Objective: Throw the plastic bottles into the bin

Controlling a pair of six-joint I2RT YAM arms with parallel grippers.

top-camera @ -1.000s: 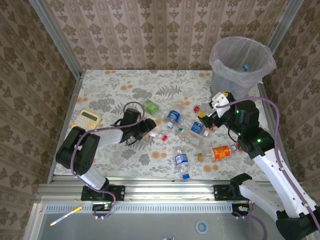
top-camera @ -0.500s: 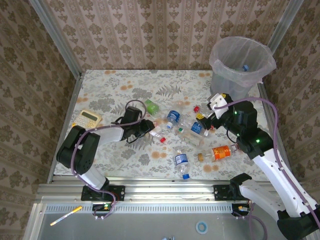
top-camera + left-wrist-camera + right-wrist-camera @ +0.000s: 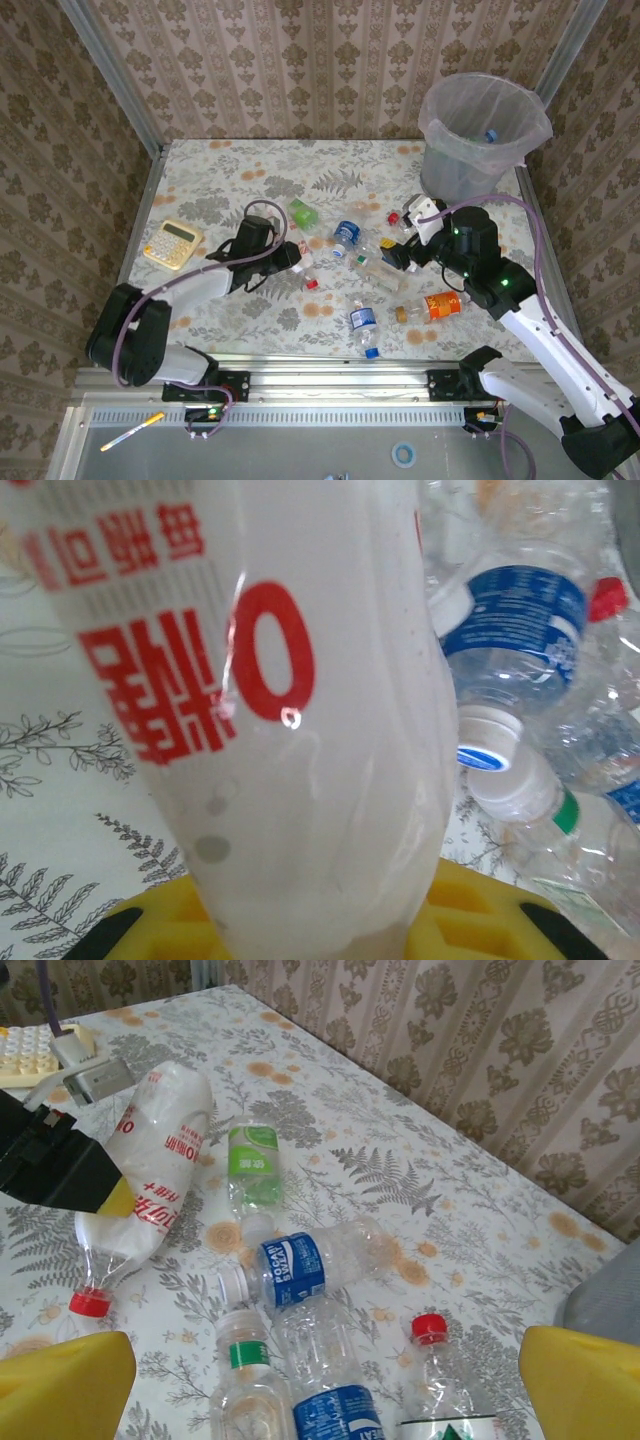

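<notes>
My left gripper (image 3: pixel 284 258) is shut on a crumpled clear bottle with red lettering (image 3: pixel 270 710) and a red cap (image 3: pixel 90 1303); its yellow pads (image 3: pixel 480 910) press the bottle's sides. My right gripper (image 3: pixel 325 1400) hangs open above the pile of plastic bottles, its yellow fingers (image 3: pixel 60 1385) wide apart. Below it lie a blue-labelled clear bottle (image 3: pixel 300 1265), a green-banded bottle (image 3: pixel 240 1360) and a red-capped one (image 3: pixel 430 1330). A green bottle (image 3: pixel 302 212) lies behind the pile. The grey bin (image 3: pixel 485 125) stands at the far right with a bottle inside.
An orange bottle (image 3: pixel 440 304) and a blue-labelled bottle (image 3: pixel 364 322) lie near the front edge. The yellow calculator (image 3: pixel 172 243) sits at the left. Patterned walls enclose the table on three sides.
The left gripper has closed on the red-lettered bottle. The right gripper has moved left over the pile, still open.
</notes>
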